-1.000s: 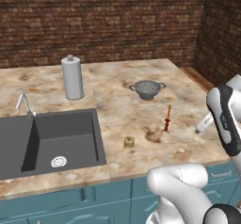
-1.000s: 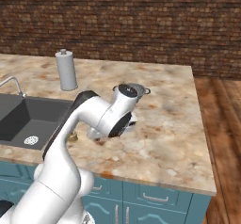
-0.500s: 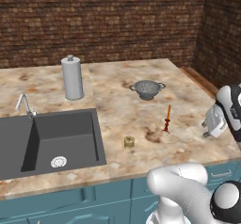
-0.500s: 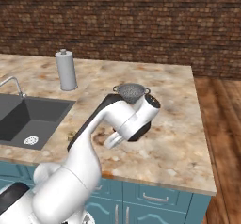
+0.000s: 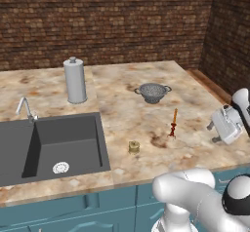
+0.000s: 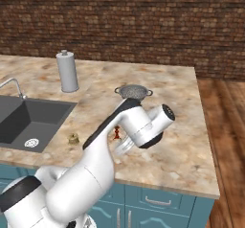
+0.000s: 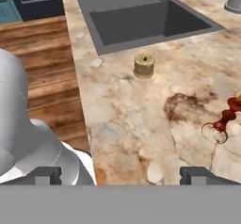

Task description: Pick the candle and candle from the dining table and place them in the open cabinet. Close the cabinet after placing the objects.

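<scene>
Marbled dining table [image 5: 132, 114], hand low beside taper candle [image 5: 173, 124], fingers [image 7: 200, 175] spread, empty.

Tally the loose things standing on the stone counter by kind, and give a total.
Candles: 2, a tall orange taper and a squat gold one
Colanders: 1
Grey canisters: 1
Total: 4

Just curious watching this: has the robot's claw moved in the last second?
Yes. In the left base view the gripper has shifted right, farther from the taper candle.
</scene>
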